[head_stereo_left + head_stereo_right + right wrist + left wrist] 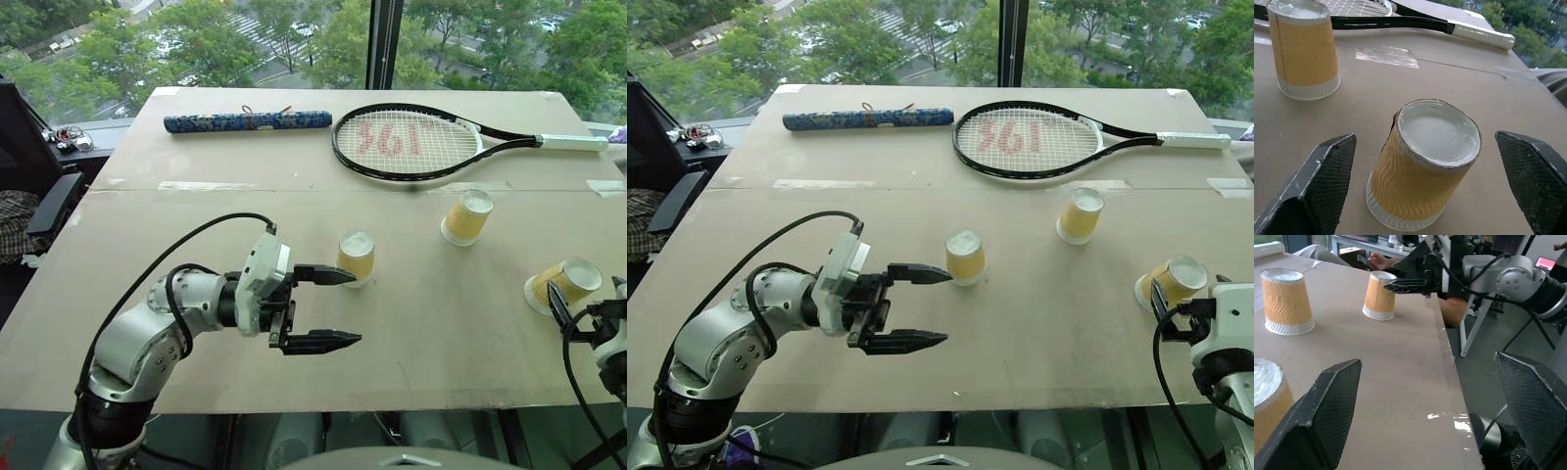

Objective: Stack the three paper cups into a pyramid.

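Three yellow-orange paper cups stand upside down and apart on the beige table (pixel 196 225): a left cup (pixel 357 257), a middle cup (pixel 467 216) farther back, and a right cup (pixel 562 284) near the table's right edge. My left gripper (pixel 355 308) hovers open and level, pointing right. The left cup sits just beyond its far finger (pixel 328 275), outside the jaws, as the left wrist view shows (pixel 1266 396). My right gripper (pixel 1424 137) is open and points forward. In the right wrist view the right cup (pixel 1425 166) stands just ahead, centred between its fingers (pixel 1327 186).
A black tennis racket (pixel 411 142) and a blue rolled bundle (pixel 247 121) lie at the back of the table. A taped seam (pixel 216 186) crosses it. A black chair (pixel 49 201) stands to the left. A person's arm (pixel 1452 308) is visible beyond the table's right edge.
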Motion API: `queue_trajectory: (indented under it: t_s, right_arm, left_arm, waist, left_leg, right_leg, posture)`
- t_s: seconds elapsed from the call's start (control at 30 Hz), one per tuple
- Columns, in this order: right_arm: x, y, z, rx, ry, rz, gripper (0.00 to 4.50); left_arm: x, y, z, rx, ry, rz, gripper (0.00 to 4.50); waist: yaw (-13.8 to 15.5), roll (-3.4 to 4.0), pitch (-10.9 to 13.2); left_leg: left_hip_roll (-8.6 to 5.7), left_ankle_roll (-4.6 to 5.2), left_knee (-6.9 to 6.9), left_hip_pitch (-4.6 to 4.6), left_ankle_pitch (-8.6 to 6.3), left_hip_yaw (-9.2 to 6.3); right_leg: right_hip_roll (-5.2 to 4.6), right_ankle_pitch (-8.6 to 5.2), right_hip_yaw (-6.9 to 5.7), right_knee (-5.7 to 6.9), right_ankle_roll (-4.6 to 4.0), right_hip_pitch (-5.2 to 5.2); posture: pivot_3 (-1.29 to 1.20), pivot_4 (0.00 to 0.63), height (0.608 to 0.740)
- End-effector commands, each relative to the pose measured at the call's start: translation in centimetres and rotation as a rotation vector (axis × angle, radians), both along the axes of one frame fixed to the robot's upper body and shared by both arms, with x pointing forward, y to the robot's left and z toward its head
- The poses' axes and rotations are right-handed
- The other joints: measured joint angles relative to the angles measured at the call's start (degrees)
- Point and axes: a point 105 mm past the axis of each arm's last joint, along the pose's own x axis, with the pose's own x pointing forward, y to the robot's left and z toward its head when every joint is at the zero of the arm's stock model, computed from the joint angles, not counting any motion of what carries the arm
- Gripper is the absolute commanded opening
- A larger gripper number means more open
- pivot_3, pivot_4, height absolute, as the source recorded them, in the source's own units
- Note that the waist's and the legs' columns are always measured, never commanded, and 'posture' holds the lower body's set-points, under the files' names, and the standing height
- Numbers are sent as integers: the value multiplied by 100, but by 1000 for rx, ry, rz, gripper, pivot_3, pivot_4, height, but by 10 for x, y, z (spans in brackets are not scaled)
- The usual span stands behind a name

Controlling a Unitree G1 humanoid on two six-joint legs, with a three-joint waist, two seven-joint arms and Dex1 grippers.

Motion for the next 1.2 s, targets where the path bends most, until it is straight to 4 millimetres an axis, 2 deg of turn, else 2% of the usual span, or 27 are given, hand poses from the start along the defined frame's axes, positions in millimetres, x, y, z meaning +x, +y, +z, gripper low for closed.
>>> queue_trajectory:
  t_s: [0.03,0.17,0.27,0.3,0.33,0.4,0.47,0.53,0.63,0.7,0.83,0.93,1.03,1.2]
  right_arm:
    - [9,-1,3,48,-24,-23,4500]
    - [18,-6,-4,77,-4,-32,4500]
    - [21,-5,-3,77,-6,-4,3622]
    - [22,-5,-2,71,-13,-2,3220]
    - [22,-5,0,64,-22,2,2613]
    - [24,-2,5,18,-30,44,2159]
    - [25,5,11,-16,-40,112,2154]
    - [25,26,18,-29,-54,268,2154]
    - [27,67,28,-64,-64,529,2154]
    - [32,100,33,-55,-70,699,2154]
    - [42,138,35,-77,-67,882,2154]
    - [54,157,29,-116,-46,972,2154]
    - [61,167,25,-133,-42,1028,2154]
    - [71,177,21,-178,-40,1101,2154]
  left_arm:
    - [-17,-5,15,-21,-41,-31,4461]
    - [-29,-10,26,-30,-52,-22,4461]
    - [-35,-14,35,-45,-55,1,4500]
    - [-35,-15,37,-50,-56,14,4500]
    - [-36,-15,38,-55,-58,26,4500]
    - [-35,-17,41,-68,-74,64,4500]
    - [-28,-16,42,-85,-121,143,4500]
    - [-13,-12,39,-122,-121,222,4500]
    - [7,0,24,-107,-107,283,4500]
    - [8,19,12,-107,-35,312,4500]
    - [3,48,5,-106,-25,381,4500]
    - [-8,66,-6,-66,-3,439,4500]
    - [-14,78,-14,-50,25,472,4500]
    - [-24,84,-14,-54,33,489,4500]
  waist:
    - [-6,6,4]
    - [-10,9,6]
    - [-4,12,7]
    - [-6,13,7]
    - [-13,13,7]
    - [-28,13,7]
    - [-49,14,8]
    - [-53,15,8]
    - [-88,17,7]
    - [-145,16,8]
    - [-195,7,18]
    - [-171,3,21]
    - [-98,2,24]
    - [-63,2,25]
  left_leg:
    - [0,0,0,0,0,1]
    - [-1,0,0,0,0,-1]
    - [-2,0,-1,-2,0,-5]
    - [-2,0,-1,-2,0,-4]
    - [-2,0,-1,-2,0,-4]
    - [-2,0,-1,0,0,-2]
    - [-3,0,-1,2,0,1]
    - [-5,0,-1,2,0,0]
    - [-10,0,-1,6,0,4]
    - [-8,0,-1,9,0,6]
    - [17,0,-6,8,0,3]
    - [22,0,-8,0,0,-4]
    - [19,0,-9,-7,0,-1]
    - [12,0,-6,-16,0,0]
  right_leg:
    - [-1,0,1,0,0,0]
    - [1,0,0,0,0,0]
    - [1,0,-2,-1,0,0]
    - [1,0,-1,-1,0,0]
    - [1,0,0,-1,0,0]
    - [2,0,1,-1,1,1]
    - [4,0,5,-1,1,1]
    - [7,0,4,-1,1,2]
    - [8,0,8,-1,1,4]
    - [25,0,13,-1,1,3]
    - [40,0,16,-1,-1,-6]
    - [38,0,8,-8,-2,-11]
    - [32,0,8,-21,-2,-11]
    - [14,1,1,-35,-1,-9]
  posture:
    - [0,150,740]
    - [0,150,740]
    - [0,150,740]
    - [0,150,740]
    - [0,150,740]
    - [0,150,740]
    - [0,150,740]
    - [0,150,740]
    - [0,150,740]
    - [0,150,740]
    - [0,150,740]
    - [0,150,740]
    - [0,150,740]
    - [0,150,740]
